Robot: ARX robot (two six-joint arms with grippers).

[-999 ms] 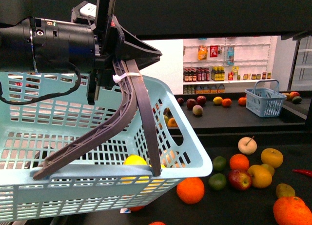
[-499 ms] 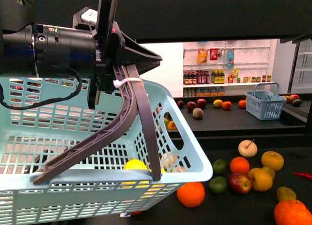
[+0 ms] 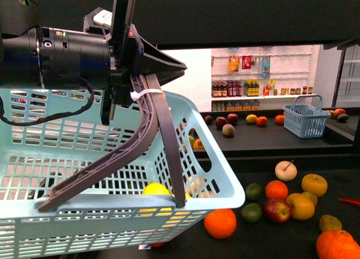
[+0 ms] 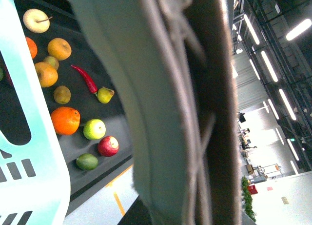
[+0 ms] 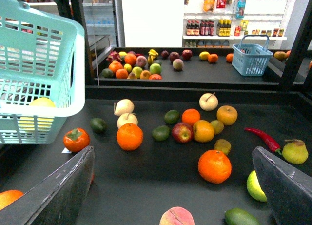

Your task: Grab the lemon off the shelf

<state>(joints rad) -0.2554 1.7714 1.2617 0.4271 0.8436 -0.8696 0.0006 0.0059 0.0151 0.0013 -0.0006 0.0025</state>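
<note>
The lemon (image 3: pixel 156 189), bright yellow, lies inside the light-blue basket (image 3: pixel 84 135) and shows through its slats. It also appears in the right wrist view, lemon (image 5: pixel 41 104) behind the wall of the basket (image 5: pixel 34 64). My left gripper (image 3: pixel 169 65) is shut on the grey basket handle (image 3: pixel 152 101) and holds the basket above the shelf (image 3: pixel 270 239). That handle (image 4: pixel 209 88) fills the left wrist view. My right gripper (image 5: pixel 171 186) hangs open over the dark tray of the shelf (image 5: pixel 146 181), with nothing gripped.
Loose fruit lies on the tray: an orange (image 3: pixel 220 222), a red apple (image 3: pixel 277 208), a lime (image 3: pixel 251 212), a red chili (image 5: pixel 263 137) and a peach (image 5: pixel 177 216) under the right gripper. A small blue basket (image 3: pixel 306 117) stands on the far tray, before shelves of bottles (image 3: pixel 236 86).
The basket and left arm shifted very slightly a second ago and have held still since. Nothing was taken or let go.
</note>
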